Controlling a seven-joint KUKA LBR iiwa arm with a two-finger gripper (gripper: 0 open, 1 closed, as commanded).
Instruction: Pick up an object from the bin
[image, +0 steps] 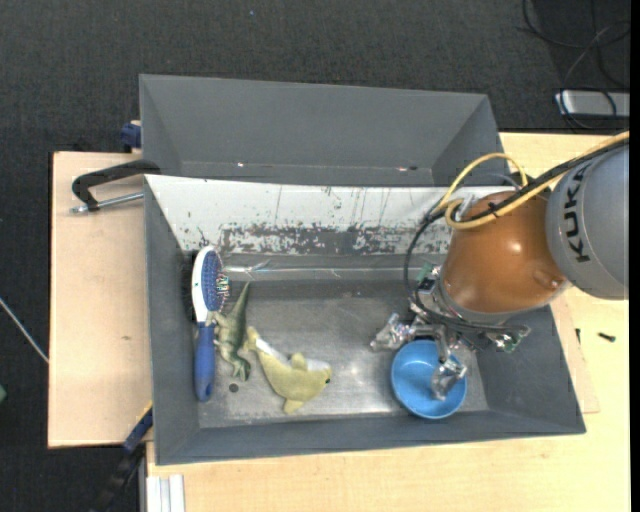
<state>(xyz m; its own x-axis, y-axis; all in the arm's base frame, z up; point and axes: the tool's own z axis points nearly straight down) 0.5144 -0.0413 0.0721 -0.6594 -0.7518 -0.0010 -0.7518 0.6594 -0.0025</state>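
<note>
You'll find the blue round bowl (413, 388) near the bin's (330, 315) front right corner. The gripper (421, 353) is over it, fingers spread wide, one tip inside the bowl. A blue hairbrush (205, 330), green dinosaur (236, 335) and pale yellow toy (292, 378) lie by the left wall, with bare floor between.

The arm (600, 230) is fat and grey, with big black letters on its side. At its end sits a round, shiny orange-brown cover (497, 255) — like a ball. Yellow and black cables (487, 159) loop over the top of it. Under the cover is the gripper (422, 352) — small silver metal bits with thin dark wires around them.
</note>
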